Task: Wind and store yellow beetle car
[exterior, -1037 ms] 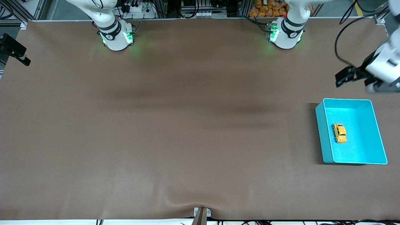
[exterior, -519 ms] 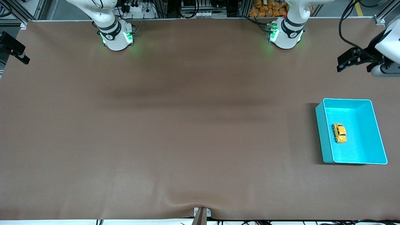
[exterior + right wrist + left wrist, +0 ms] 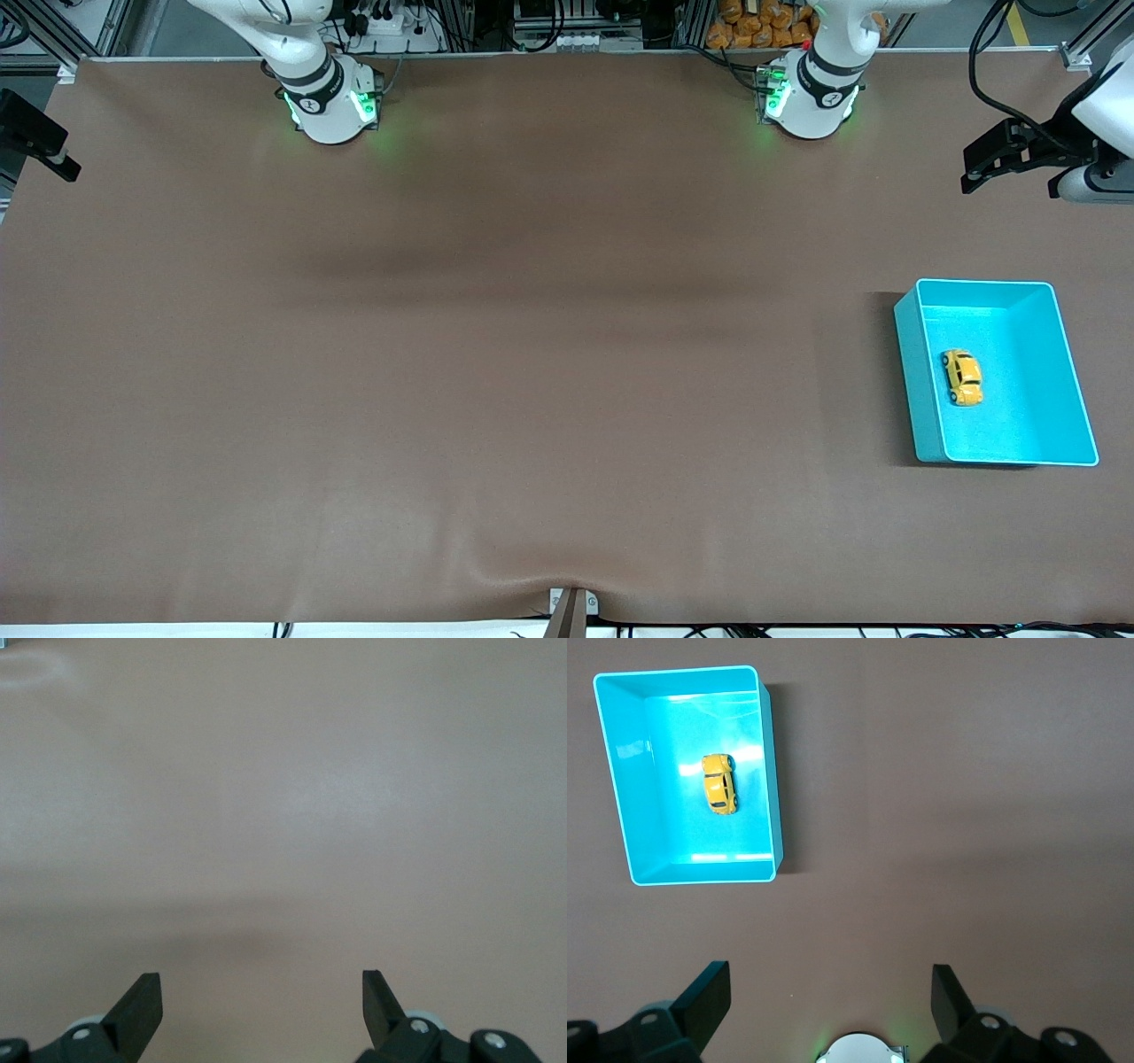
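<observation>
The yellow beetle car (image 3: 962,377) lies on its wheels on the floor of the teal bin (image 3: 917,390), at the left arm's end of the table. In the left wrist view the car (image 3: 718,784) and the bin (image 3: 772,771) show well apart from my fingers. My left gripper (image 3: 983,168) hangs high over bare table beside the bin, open and empty (image 3: 831,992). My right gripper (image 3: 40,146) waits at the right arm's end of the table edge, open and empty over bare brown mat (image 3: 262,997).
The two arm bases (image 3: 332,97) (image 3: 811,97) stand along the table edge farthest from the front camera. A small bracket (image 3: 571,611) sits at the edge nearest that camera. Brown mat (image 3: 532,354) covers the table.
My left gripper has moved away from the bin toward the arm bases' edge of the table. The car, the bin and the right arm have hardly moved.
</observation>
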`<control>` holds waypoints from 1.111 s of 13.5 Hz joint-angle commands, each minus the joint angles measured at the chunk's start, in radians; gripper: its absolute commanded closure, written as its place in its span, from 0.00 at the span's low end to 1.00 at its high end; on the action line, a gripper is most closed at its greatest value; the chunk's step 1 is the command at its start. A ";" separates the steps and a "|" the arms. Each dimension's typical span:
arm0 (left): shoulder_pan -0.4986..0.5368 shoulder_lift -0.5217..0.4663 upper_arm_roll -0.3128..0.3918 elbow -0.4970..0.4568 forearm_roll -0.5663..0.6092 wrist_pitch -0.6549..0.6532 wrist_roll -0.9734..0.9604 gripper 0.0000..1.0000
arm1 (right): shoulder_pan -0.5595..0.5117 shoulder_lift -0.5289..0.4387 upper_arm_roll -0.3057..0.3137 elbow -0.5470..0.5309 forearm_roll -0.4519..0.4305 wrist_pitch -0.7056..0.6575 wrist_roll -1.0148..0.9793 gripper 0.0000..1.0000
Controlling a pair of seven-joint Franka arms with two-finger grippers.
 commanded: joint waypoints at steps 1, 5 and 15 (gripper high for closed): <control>-0.005 -0.014 0.008 0.016 -0.001 -0.023 0.022 0.00 | -0.015 0.001 0.009 0.019 0.011 -0.020 -0.013 0.00; 0.000 -0.017 0.011 0.014 -0.010 -0.015 0.010 0.00 | -0.020 0.003 0.007 0.027 0.009 -0.019 -0.015 0.00; 0.004 -0.012 0.008 0.008 -0.002 0.009 -0.015 0.00 | -0.017 0.005 0.009 0.021 0.008 -0.043 -0.013 0.00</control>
